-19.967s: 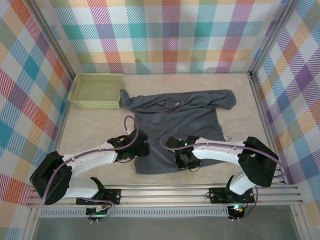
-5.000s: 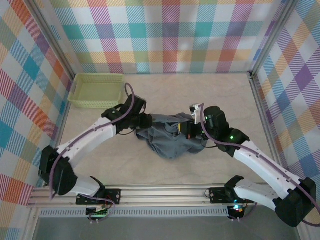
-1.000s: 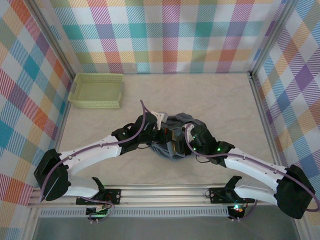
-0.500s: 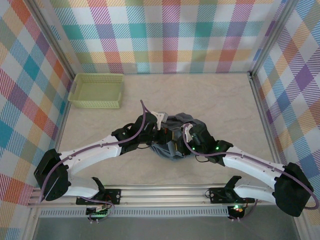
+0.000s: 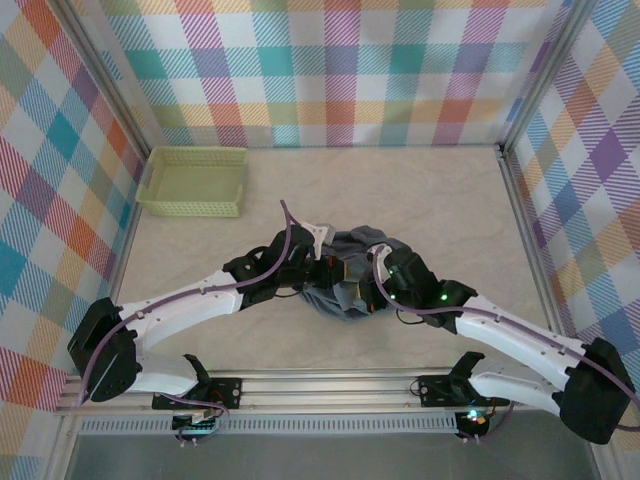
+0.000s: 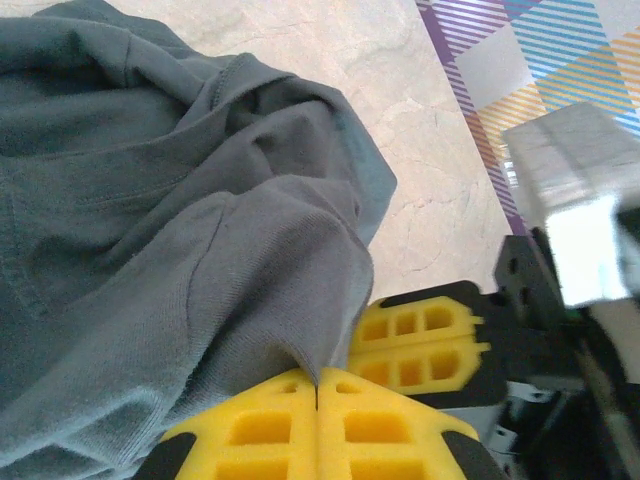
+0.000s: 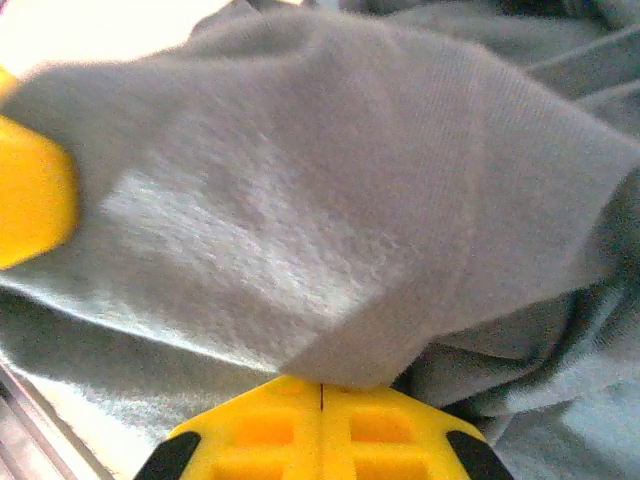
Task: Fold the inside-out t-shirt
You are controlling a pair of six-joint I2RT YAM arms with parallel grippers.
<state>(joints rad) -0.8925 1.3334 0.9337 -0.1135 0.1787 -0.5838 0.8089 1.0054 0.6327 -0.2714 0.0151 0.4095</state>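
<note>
Blue-grey heap, top view: t-shirt [image 5: 352, 262] bunched mid-desk [image 5: 450, 210], basket [image 5: 192, 180] off at 10 o'clock.
Left wrist: left end effector [image 6: 318, 385] pinched shut on a fold.
Right wrist: right end effector [image 7: 322, 385] clamped on cloth too, probably to pull it open.

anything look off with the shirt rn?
Yes: the t-shirt is a crumpled heap mid-table, not spread flat. The left hand and right hand are each shut on a fold of it. No damage visible.
</note>
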